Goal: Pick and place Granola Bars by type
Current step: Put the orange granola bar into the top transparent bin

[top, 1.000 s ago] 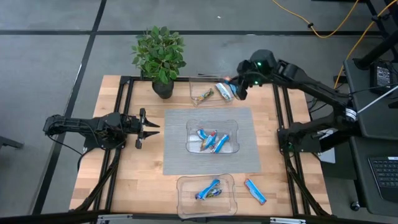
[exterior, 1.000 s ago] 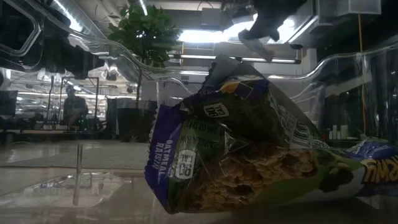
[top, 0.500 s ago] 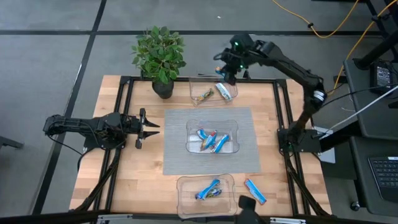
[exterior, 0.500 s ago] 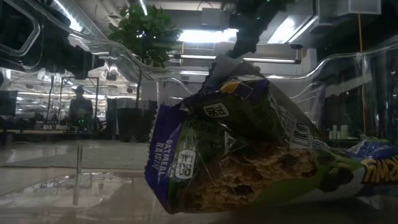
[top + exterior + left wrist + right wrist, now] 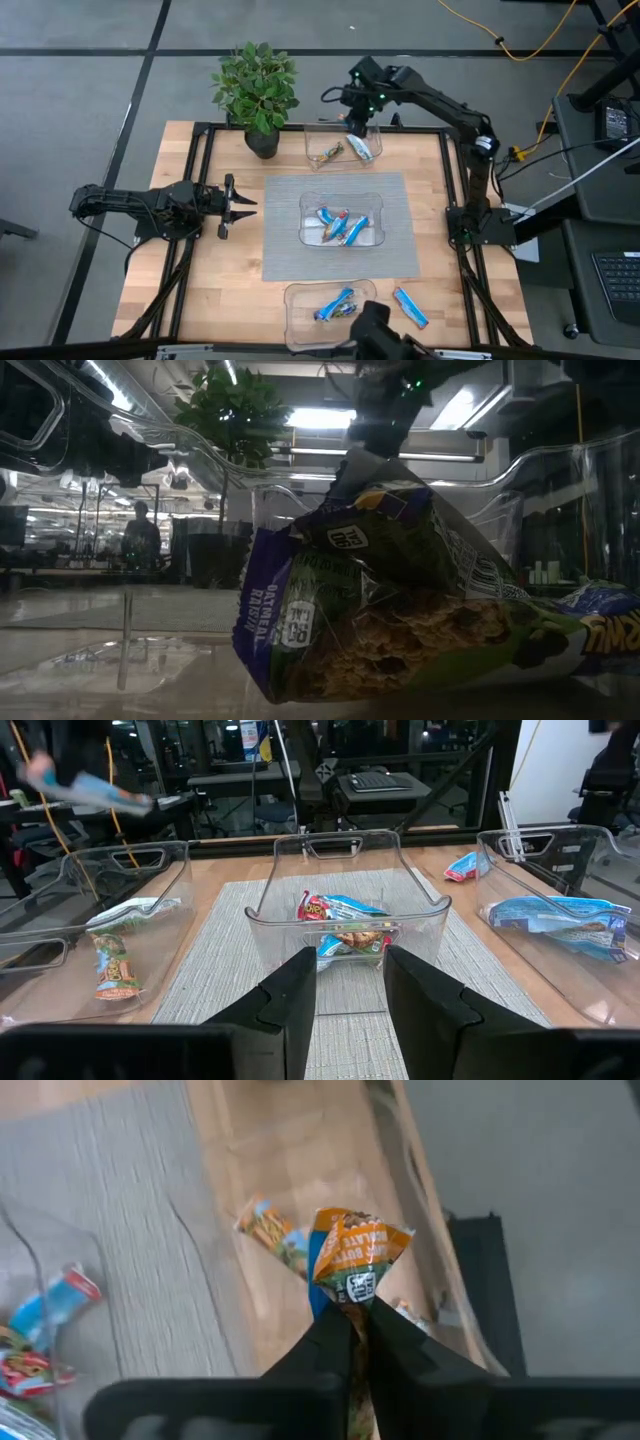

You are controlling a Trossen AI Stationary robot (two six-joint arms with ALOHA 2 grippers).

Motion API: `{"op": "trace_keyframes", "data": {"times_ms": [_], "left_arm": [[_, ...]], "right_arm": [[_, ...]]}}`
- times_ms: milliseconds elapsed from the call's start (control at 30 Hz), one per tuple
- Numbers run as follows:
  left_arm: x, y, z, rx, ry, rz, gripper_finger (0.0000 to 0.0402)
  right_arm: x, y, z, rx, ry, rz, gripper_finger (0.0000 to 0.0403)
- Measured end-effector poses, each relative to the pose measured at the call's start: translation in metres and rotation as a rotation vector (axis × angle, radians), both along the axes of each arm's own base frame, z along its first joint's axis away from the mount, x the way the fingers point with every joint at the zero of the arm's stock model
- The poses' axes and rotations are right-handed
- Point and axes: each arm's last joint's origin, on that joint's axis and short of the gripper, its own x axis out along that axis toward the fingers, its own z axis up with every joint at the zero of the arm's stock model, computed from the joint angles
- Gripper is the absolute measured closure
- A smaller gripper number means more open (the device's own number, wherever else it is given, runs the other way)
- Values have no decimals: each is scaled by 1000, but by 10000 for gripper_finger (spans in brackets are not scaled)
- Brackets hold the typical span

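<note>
Pinching a crinkly orange-and-blue bar, the right hand hangs over the clear far bin; left hand half-open.

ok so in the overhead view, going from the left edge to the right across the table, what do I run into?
Left hand → potted plant → center bin → loose blue bar → right arm's base.

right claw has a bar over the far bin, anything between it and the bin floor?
Nothing visible. The right claw, shut on a granola bar, hangs over the far bin, which is open-topped; two bars already lie inside.
</note>
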Motion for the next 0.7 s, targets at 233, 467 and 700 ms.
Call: {"op": "trace_keyframes", "data": {"times_ms": [233, 467, 700], "left_arm": [[0, 0, 0, 0, 0, 0, 288], [0, 0, 0, 0, 0, 0, 288], [0, 0, 0, 0, 0, 0, 288]], "right_arm": [[12, -10, -33, 39, 71, 1, 373], [21, -17, -56, 72, 112, -3, 379], [22, -17, -58, 84, 114, -20, 356]]}}
